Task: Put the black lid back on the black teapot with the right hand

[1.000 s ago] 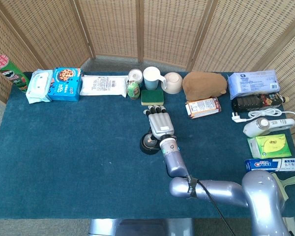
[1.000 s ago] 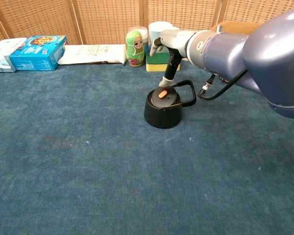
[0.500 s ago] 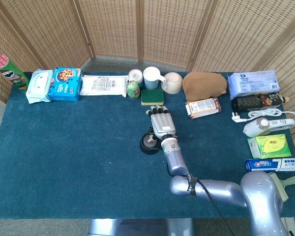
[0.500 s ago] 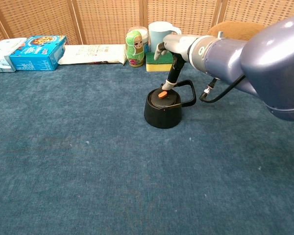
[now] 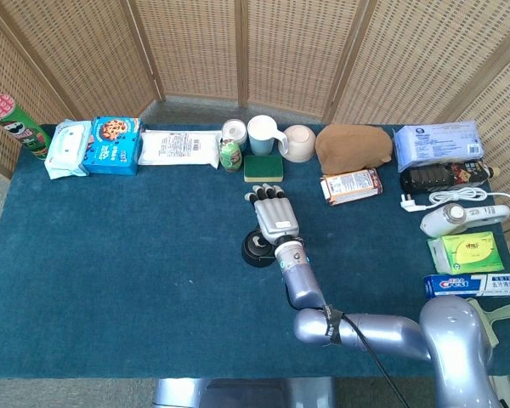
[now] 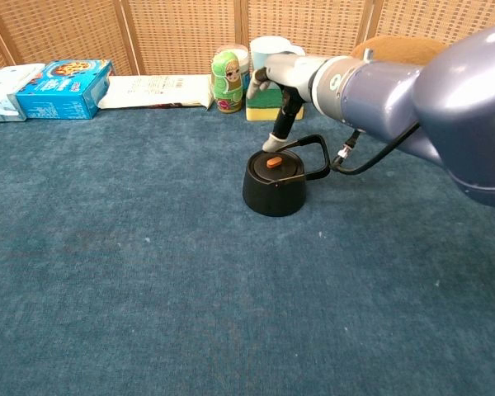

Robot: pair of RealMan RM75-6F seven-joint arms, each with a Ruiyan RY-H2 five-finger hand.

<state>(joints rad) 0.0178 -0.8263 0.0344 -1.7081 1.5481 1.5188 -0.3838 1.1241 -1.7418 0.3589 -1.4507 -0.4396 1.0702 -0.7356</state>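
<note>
The black teapot (image 6: 272,188) stands on the blue cloth near the middle, its handle pointing right. The black lid (image 6: 274,164) with an orange knob sits on its mouth. My right hand (image 6: 282,78) hovers just above and behind the pot, holding nothing, with one fingertip (image 6: 272,142) hanging just clear of the lid's rim. From the head view the right hand (image 5: 274,214) lies flat with its fingers spread, covering part of the teapot (image 5: 254,248). No left hand shows in either view.
Along the back edge stand a green doll (image 6: 226,81), a yellow-green sponge (image 6: 261,104), a white mug (image 6: 268,51) and a blue box (image 6: 62,88). A brown cloth (image 5: 353,146), a snack bar (image 5: 351,185) and boxes (image 5: 466,252) lie at the right.
My right hand has shifted slightly left. The lid stays on the teapot.
</note>
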